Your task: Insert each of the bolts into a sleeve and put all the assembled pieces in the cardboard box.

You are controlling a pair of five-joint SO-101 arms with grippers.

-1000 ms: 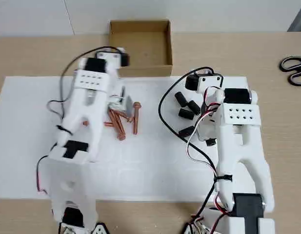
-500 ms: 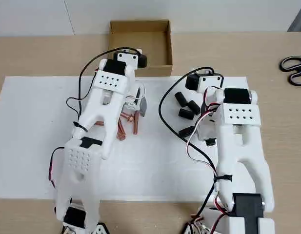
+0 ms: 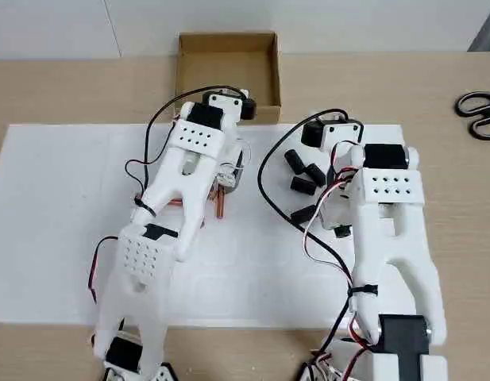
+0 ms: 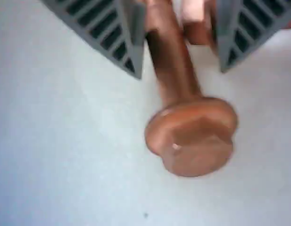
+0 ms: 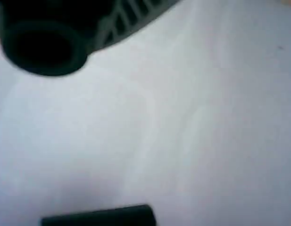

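High view: The left arm lies across the white sheet on the counter. The left jaws sit at its far end, just short of the cardboard box and apart from it. The loose bolts lie close behind these jaws, partly hidden under the arm. The right arm rests on the other half of the sheet. The right jaws point down beside a black sleeve. The loose sleeves lie in a scatter just beyond and inboard of the right jaws, between the two arms. Scissors lie on the bare counter, well apart from both jaws.

Left wrist view: The left jaws are open around a copper bolt. Its shank runs up between them and its round head projects past their tips. One jaw touches the shank. A second copper-coloured piece shows between the shank and the other jaw. The sheet lies beneath.

Right wrist view: The right jaws grasp the black sleeve, open bore outward, hard against one ribbed grey jaw. A dark piece lies on the sheet, apart from the jaws.
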